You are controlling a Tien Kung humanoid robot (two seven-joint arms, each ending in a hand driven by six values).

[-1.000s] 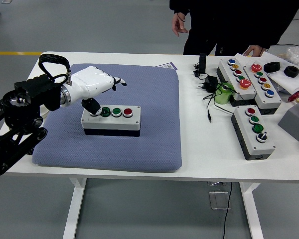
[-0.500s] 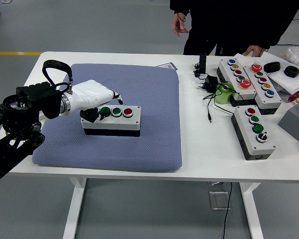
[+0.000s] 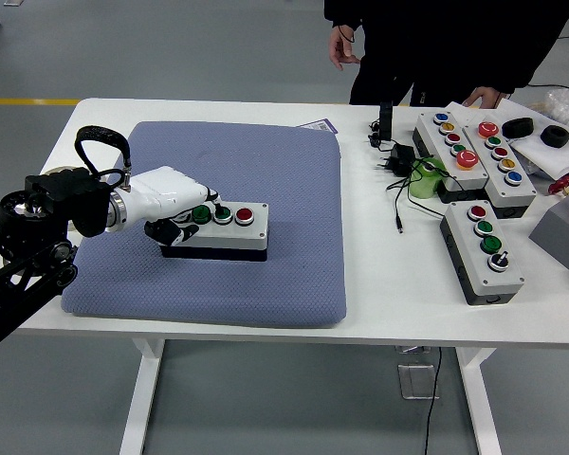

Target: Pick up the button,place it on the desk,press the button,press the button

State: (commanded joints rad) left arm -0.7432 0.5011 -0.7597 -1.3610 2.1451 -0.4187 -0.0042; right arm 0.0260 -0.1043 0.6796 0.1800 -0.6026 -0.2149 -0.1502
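White plastic shells cover the left hand (image 3: 171, 194), which is laid over the left end of the button box (image 3: 218, 230) in the head view. Its fingers (image 3: 205, 201) are curled down onto the box top, with a fingertip at the middle green button (image 3: 222, 214); whether the button is actually pressed cannot be told. The left green button is partly hidden under the fingers, and the red button (image 3: 244, 215) at the right end is left clear. The box, a grey lid on a dark base, is set on a blue quilted mat (image 3: 266, 190) with rounded corners, itself spread on the white table (image 3: 379, 303). The black left arm (image 3: 28, 246) is cut off by the left edge, and a looped black cable is seen above the wrist. The right arm is not seen.

Well apart, on the table's right side, three more button boxes (image 3: 484, 248) are laid, near a tangle of black cable with a plug (image 3: 398, 156) and a green object (image 3: 425, 176) that is hard to make out. A grey block (image 3: 561, 232) is cut off by the right edge. At the far side a person in dark clothing is cropped at the top; one hand (image 3: 341, 45) hangs free, the other (image 3: 484, 96) is rested at the table edge.
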